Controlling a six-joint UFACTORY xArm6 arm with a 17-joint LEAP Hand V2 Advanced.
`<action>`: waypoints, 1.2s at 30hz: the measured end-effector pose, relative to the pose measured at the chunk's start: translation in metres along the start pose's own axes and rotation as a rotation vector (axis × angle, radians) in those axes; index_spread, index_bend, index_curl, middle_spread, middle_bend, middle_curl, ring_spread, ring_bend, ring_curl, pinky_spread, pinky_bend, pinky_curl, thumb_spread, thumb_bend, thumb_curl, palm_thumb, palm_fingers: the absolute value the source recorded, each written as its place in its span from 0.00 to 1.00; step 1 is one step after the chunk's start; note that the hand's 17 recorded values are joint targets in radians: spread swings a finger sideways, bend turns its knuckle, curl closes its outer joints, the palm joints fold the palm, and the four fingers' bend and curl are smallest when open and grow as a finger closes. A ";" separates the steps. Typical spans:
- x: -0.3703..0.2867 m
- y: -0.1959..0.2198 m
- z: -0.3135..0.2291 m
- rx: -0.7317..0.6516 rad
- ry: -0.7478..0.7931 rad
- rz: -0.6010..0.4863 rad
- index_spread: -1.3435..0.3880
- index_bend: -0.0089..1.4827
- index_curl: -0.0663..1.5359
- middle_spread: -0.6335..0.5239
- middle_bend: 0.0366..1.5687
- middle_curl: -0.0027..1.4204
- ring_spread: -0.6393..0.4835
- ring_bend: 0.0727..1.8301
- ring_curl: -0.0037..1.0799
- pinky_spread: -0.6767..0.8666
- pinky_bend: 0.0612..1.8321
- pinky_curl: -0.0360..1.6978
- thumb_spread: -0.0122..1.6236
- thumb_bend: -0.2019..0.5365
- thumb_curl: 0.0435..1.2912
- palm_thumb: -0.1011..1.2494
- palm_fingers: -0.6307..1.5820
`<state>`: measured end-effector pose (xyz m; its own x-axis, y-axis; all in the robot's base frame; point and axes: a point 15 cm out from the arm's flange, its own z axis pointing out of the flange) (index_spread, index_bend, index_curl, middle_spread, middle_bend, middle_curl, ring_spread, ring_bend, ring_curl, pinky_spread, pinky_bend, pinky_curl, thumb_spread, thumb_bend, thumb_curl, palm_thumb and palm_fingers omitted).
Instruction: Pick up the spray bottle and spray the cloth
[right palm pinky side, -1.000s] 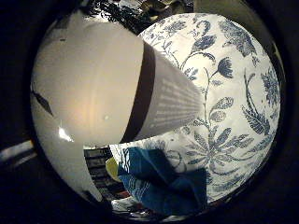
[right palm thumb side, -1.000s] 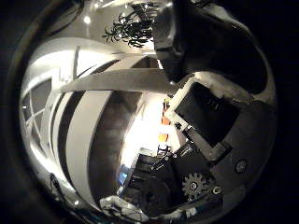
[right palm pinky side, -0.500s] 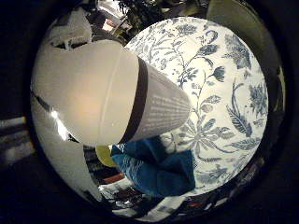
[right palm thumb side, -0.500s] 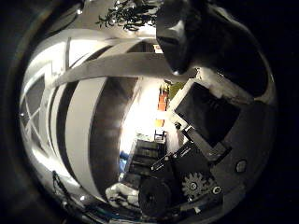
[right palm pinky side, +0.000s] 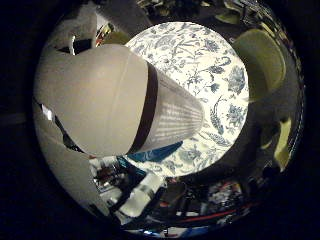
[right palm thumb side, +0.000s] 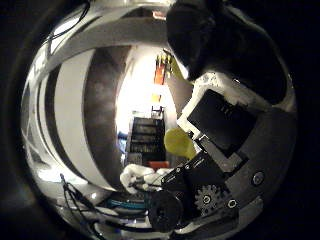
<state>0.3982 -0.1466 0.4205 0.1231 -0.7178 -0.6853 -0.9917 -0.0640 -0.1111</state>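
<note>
bottle held close to the palm above the patterned table

we saw the white plastic spray bottle with a dark brown band (right palm pinky side: 125, 105) filling much of the little-finger-side view, close against the palm. the white and black robot hand (right palm thumb side: 225, 135) had its fingers curled round the bottle, clasping it. past the bottle lay the round table with a blue floral cloth cover (right palm pinky side: 200, 65), and a small edge of the teal blue cloth (right palm pinky side: 157, 152) showed just beside the bottle's body. a yellow-green chair (right palm pinky side: 262, 60) stood beside the table.
</note>
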 end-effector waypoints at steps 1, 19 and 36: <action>-0.006 0.002 0.004 -0.030 0.025 -0.011 0.66 0.76 0.52 0.48 0.87 0.43 0.44 0.80 0.53 0.32 0.64 0.56 0.33 0.25 0.71 0.87 0.82; -0.057 0.039 0.042 -0.608 0.686 -0.206 0.65 0.75 0.52 0.47 0.87 0.43 0.43 0.80 0.53 0.31 0.59 0.64 0.34 0.25 0.71 0.86 0.82; -0.088 0.065 0.082 -1.016 0.833 -0.184 0.65 0.75 0.52 0.48 0.87 0.43 0.43 0.79 0.54 0.30 0.57 0.67 0.35 0.25 0.72 0.85 0.83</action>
<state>0.3263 -0.0313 0.4147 0.5607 -0.8273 -0.0340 -0.5937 -0.4303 0.6800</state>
